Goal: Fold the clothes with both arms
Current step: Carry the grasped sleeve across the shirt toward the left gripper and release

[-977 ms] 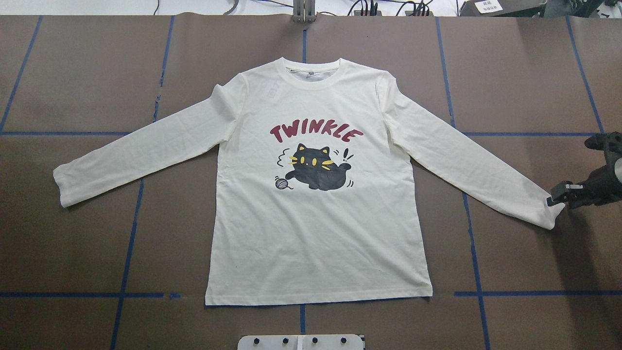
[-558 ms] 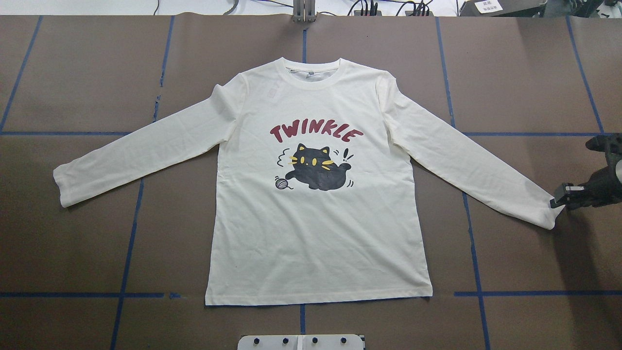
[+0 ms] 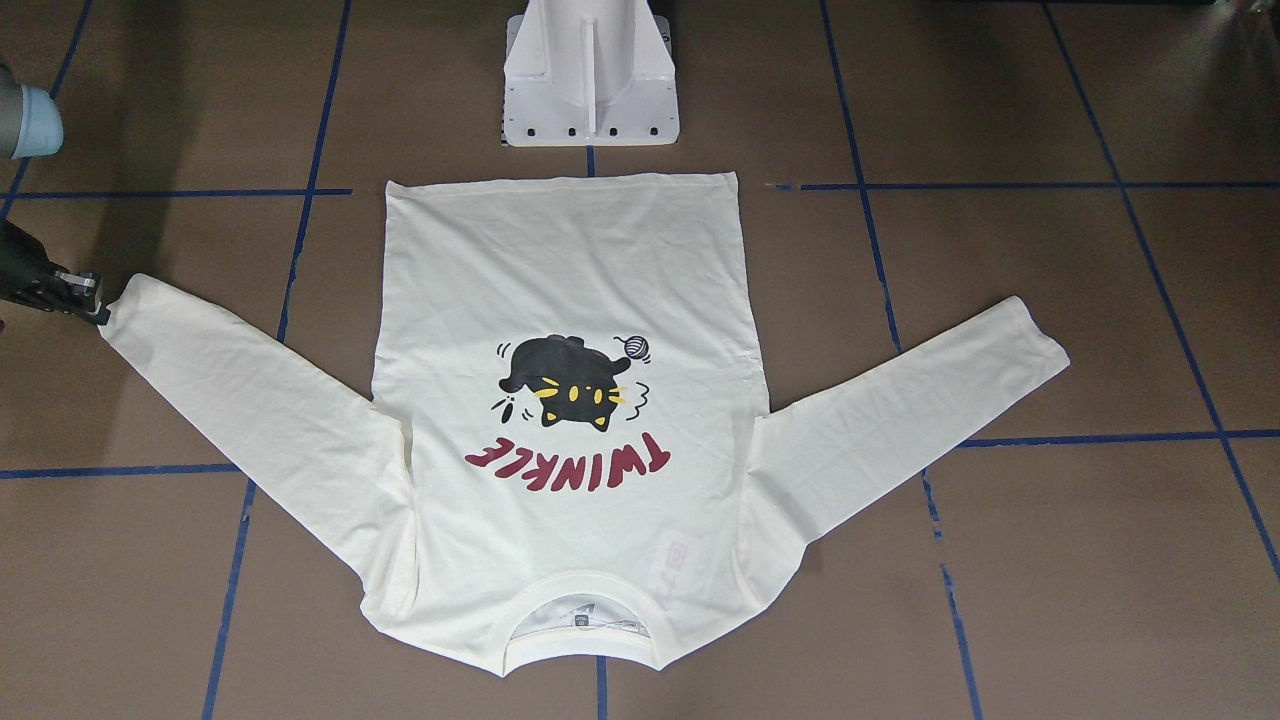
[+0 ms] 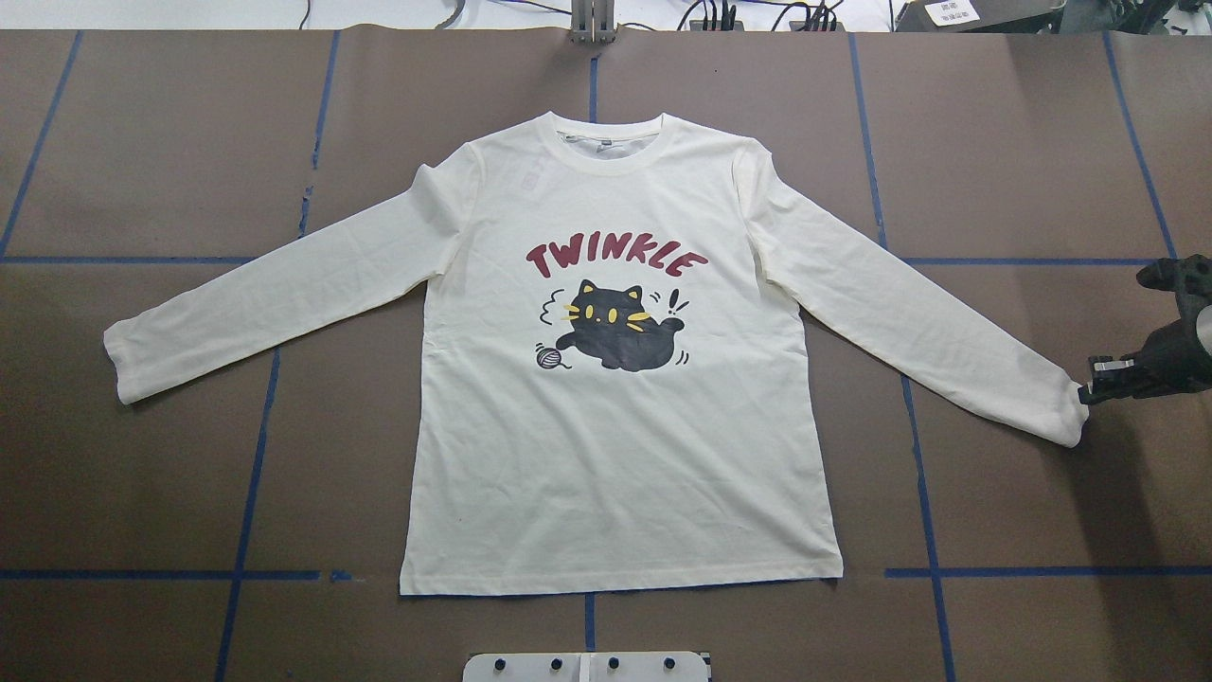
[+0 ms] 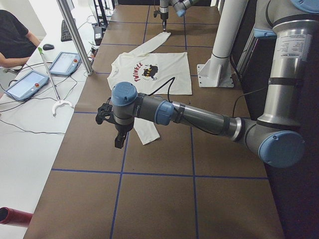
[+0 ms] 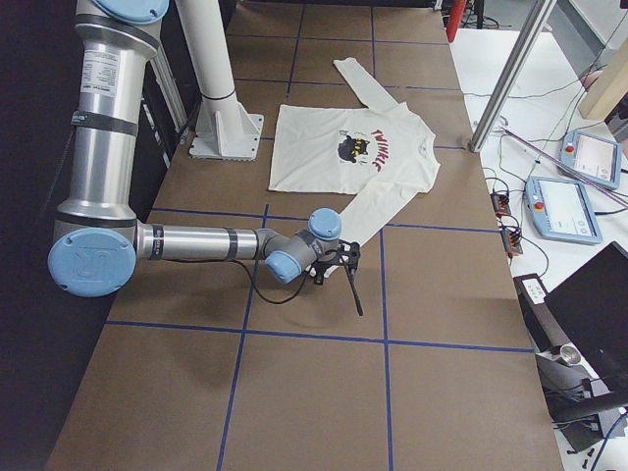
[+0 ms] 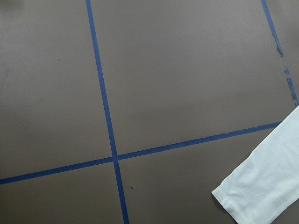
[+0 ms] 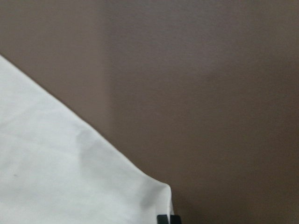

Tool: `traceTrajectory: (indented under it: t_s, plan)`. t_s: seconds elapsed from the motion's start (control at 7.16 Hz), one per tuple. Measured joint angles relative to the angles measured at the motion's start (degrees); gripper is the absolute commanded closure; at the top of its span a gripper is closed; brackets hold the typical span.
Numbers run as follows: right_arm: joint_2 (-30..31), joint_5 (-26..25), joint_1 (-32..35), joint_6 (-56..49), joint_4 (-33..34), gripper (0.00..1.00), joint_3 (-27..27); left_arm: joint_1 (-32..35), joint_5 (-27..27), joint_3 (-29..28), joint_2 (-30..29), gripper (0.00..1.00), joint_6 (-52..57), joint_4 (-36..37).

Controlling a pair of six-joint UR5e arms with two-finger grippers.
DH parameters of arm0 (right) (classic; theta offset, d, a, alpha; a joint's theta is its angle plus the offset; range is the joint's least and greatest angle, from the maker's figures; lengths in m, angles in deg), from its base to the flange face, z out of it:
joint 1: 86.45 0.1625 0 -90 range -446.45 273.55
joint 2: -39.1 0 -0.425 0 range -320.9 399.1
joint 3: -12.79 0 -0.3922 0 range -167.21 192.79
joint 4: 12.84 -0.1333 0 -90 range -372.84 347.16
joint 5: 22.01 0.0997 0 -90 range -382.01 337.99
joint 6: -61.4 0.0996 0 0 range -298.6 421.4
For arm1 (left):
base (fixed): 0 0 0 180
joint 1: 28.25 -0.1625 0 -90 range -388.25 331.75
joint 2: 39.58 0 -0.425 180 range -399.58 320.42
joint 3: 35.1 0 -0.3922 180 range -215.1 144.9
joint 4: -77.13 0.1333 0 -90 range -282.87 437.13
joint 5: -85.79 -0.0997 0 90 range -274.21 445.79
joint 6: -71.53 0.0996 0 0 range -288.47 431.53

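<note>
Surface: brown tabletop (image 4: 189, 455) marked into large squares by blue tape lines (image 4: 251, 474); the tape is chipped in places. A white pedestal base (image 3: 590, 90) stands at the robot-side edge, on the centre line.

Room: in the exterior left view a white side bench (image 5: 30, 114) runs along the left side of the tabletop. On it are two tablet-like control panels (image 5: 65, 63), a white stand, a mouse (image 5: 48, 47) and loose cables. A person (image 5: 15, 37) in a dark top sits at its end. A slanted metal post (image 5: 75, 35) rises at the tabletop's edge.

Cream-white T-shirt (image 4: 615, 455): lies flat in the middle of the tabletop, print side up, hem just beside the pedestal, collar pointing away from me. Dark-red "TWINKLE" (image 4: 617, 258) arches over a black cat (image 4: 620, 336) with yellow eyes and a small yarn ball (image 4: 547, 355). Light creases run across the body. Both long sleeves are spread wide, slanting back toward my side.

Right sleeve cuff (image 4: 1065, 417): my right fingers (image 4: 1103, 384) are down at its outer corner, touching the edge. The wrist view shows only two black tips at that corner; they are clamped on the fabric.

Left sleeve cuff (image 7: 261, 191): my left fingers (image 5: 119, 139) hang over bare tabletop near it, not touching. Apart or together: cannot tell.
</note>
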Motion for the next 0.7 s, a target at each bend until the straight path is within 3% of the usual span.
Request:
traceTrajectory:
  t_s: [0.14,0.28,0.42,0.56,0.7]
  plan:
    - [-1.3,2.2,1.0,0.3,5.6,1.00,-5.7,0.0,0.0,0.6,0.0,0.00,0.0,0.1]
    - [-5.3,4.0,1.6,1.2,15.2,1.00,-12.3,0.0,0.1,1.4,0.1,0.00,-0.1,0.2]
    - [-14.2,4.7,1.1,4.4,27.8,1.00,-17.4,0.0,0.1,2.3,0.2,0.00,-0.1,0.3]
    - [-24.9,3.9,-1.4,10.8,37.3,1.00,-19.1,0.0,0.1,3.2,0.4,0.00,-0.1,0.3]
    - [-34.7,1.0,-5.6,18.5,42.2,1.00,-18.4,0.0,0.1,3.9,0.6,0.00,-0.1,0.3]
